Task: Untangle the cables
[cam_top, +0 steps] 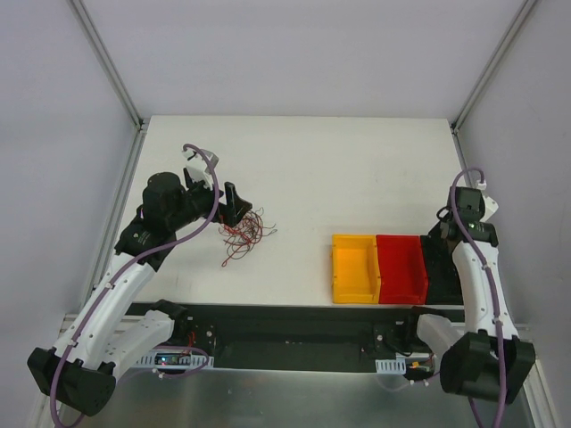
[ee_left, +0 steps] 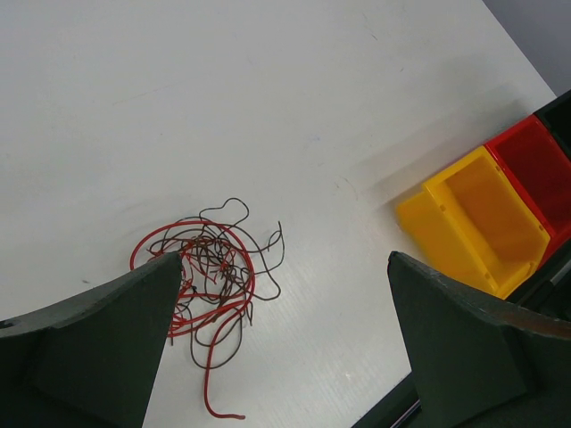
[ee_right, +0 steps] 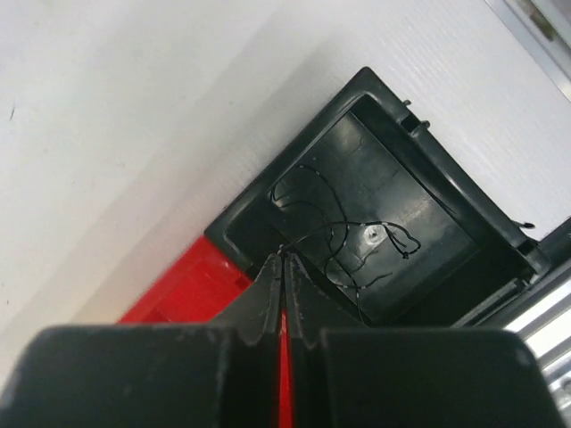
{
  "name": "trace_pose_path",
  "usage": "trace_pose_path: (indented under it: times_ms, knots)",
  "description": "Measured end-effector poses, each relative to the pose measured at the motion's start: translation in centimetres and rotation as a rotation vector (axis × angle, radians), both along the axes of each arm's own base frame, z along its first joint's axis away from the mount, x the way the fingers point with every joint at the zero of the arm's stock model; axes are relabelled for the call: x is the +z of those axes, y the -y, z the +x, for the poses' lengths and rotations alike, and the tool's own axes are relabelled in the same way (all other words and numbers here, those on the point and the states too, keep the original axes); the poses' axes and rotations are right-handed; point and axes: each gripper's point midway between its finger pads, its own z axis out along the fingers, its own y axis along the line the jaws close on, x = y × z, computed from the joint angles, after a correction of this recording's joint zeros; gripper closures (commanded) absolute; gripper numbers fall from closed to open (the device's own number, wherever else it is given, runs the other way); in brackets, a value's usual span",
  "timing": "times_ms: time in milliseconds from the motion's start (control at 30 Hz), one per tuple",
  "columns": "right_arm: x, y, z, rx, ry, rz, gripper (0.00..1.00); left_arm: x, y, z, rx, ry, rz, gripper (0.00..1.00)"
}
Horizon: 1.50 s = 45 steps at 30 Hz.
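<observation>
The left gripper (ee_left: 284, 267) hangs with its fingers wide apart, and the red and brown cables (ee_left: 210, 276) lie in a loose tangle partly behind one finger. In the top view the tangle sits on the table (cam_top: 312, 169) at about 8 o'clock from its middle. The right gripper (ee_right: 284, 254) has its fingers pinched together on a black cable (ee_right: 343, 234), whose loops lie in the black bin (ee_right: 419, 192) at about 4 o'clock, next to the red bin (ee_right: 178, 285).

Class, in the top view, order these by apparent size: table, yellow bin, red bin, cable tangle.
Largest: table.
Next: yellow bin and red bin, alike.
Smallest: cable tangle, though its loose spread comes close to a bin's.
</observation>
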Motion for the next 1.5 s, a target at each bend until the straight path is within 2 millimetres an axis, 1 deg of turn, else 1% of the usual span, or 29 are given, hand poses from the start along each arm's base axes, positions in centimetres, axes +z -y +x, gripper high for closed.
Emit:
trace_pose_path:
  times_ms: [67, 200, 300, 333, 367, 433, 533, 667, 733, 867, 900, 933, 1000, 1033, 1100, 1133, 1200, 1233, 1267, 1333, 1367, 1433, 1500]
  knots:
    - [-1.1, 0.5, 0.5, -0.034, -0.019, 0.032, 0.97, 0.0, 0.0, 0.0, 0.000, 0.001, 0.000, 0.01]
    - [-3.0, 0.6, 1.3, -0.056, -0.047, 0.077, 0.95, 0.0, 0.0, 0.0, 0.000, 0.000, 0.000, 0.01]
    - [-4.5, 1.1, 1.0, -0.082, -0.068, 0.088, 0.92, 0.0, 0.0, 0.0, 0.000, 0.000, 0.000, 0.01]
    - [-4.9, 1.4, 0.8, -0.095, -0.081, 0.084, 0.88, 0.0, 0.0, 0.0, 0.000, 0.000, 0.000, 0.01]
    - [-5.2, 1.6, 0.7, -0.104, -0.091, 0.082, 0.81, 0.0, 0.0, 0.0, 0.000, -0.001, 0.001, 0.01]
    - [-5.5, 2.0, 0.8, -0.121, -0.100, 0.076, 0.70, -0.2, 0.0, 0.1, -0.001, -0.006, 0.002, 0.01]
    - [-5.7, 2.0, 1.1, -0.111, -0.103, 0.073, 0.58, -0.5, 0.1, 0.2, -0.003, -0.016, 0.004, 0.01]
    - [-5.5, 2.1, 1.3, -0.082, -0.097, 0.062, 0.47, -0.6, 0.2, 0.2, -0.004, -0.023, 0.006, 0.01]
    - [-4.8, 2.0, 1.3, -0.065, -0.075, 0.053, 0.44, -0.6, 0.2, 0.2, -0.004, -0.022, 0.006, 0.01]
    - [-2.0, 1.7, 1.7, -0.019, 0.030, 0.020, 0.42, -0.6, 0.2, 0.2, -0.004, -0.022, 0.006, 0.01]
    - [-0.7, 1.1, 1.9, 0.013, 0.065, 0.004, 0.41, -0.6, 0.2, 0.2, -0.003, -0.023, 0.007, 0.01]
    - [0.1, 0.5, 2.2, 0.042, 0.089, 0.000, 0.41, -0.7, 0.2, 0.3, -0.003, -0.024, 0.007, 0.01]
    - [2.3, -1.6, 3.3, 0.145, 0.146, -0.029, 0.36, -0.8, 0.1, 0.4, 0.002, -0.030, 0.008, 0.01]
    - [3.3, -3.1, 4.0, 0.210, 0.176, -0.037, 0.33, -0.9, 0.1, 0.5, 0.007, -0.034, 0.008, 0.01]
    - [4.9, -7.0, 5.5, 0.372, 0.243, -0.033, 0.31, -1.1, -0.2, 0.7, 0.024, -0.042, 0.011, 0.01]
    - [5.2, -9.6, 6.1, 0.472, 0.267, -0.012, 0.31, -1.3, -0.5, 1.0, 0.042, -0.048, 0.013, 0.01]
    - [5.0, -15.4, 6.9, 0.675, 0.289, 0.070, 0.31, -1.8, -1.5, 1.7, 0.100, -0.071, 0.017, 0.01]
    - [4.8, -17.7, 7.2, 0.747, 0.291, 0.110, 0.31, -2.1, -2.1, 2.1, 0.133, -0.082, 0.019, 0.01]
    - [4.3, -21.1, 7.5, 0.844, 0.278, 0.168, 0.31, -2.3, -2.8, 2.5, 0.172, -0.091, 0.021, 0.01]
    - [3.0, -26.8, 8.0, 0.990, 0.253, 0.263, 0.31, -2.3, -4.1, 3.2, 0.248, -0.097, 0.019, 0.01]
    - [2.4, -29.0, 7.9, 1.044, 0.242, 0.299, 0.30, -2.3, -4.9, 3.5, 0.292, -0.096, 0.019, 0.01]
    - [1.3, -34.6, 7.2, 1.183, 0.240, 0.378, 0.30, -2.3, -6.7, 4.1, 0.395, -0.096, 0.020, 0.01]
    - [1.0, -39.6, 6.1, 1.316, 0.244, 0.444, 0.30, -2.4, -9.2, 4.3, 0.525, -0.098, 0.031, 0.01]
